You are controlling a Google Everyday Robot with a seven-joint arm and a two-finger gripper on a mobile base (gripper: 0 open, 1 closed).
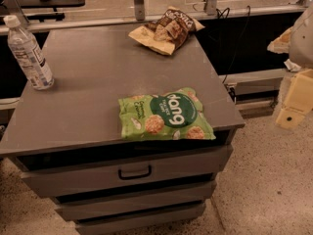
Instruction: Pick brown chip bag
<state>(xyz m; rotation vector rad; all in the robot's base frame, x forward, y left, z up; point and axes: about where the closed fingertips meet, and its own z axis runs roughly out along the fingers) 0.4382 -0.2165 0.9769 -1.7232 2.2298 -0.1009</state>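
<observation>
The fingers (295,101) are seen way off at the right edge of the camera view, past the right side of the counter (83,82) and out over the floor. Whether they're spread or pinched together can't be told from here, so no call is made on that. Nothing seems to be held in them.

The brown chip bag (166,29) is found at the far edge of the counter, a bit right of the middle, lying flat-ish and crumpled with one tan corner stuck out to the left. It's well apart from the fingers: up and to the left of them in the view, with the counter's right edge in between.

Handling-wise, it's probably to be treated as light and soft. It's a glossy film bag, puffy with air, so it can be expected to squish, slide on the smooth top and crackle under pressure, and the chips inside could get crushed if it's squeezed hard. A grip across the raised, wrinkled middle or a pinch on the crimped end seam is likely the safest bet.

The green bag (165,114) near the front edge and the water bottle (28,53) at the left are best left alone; both are well clear of the target.
</observation>
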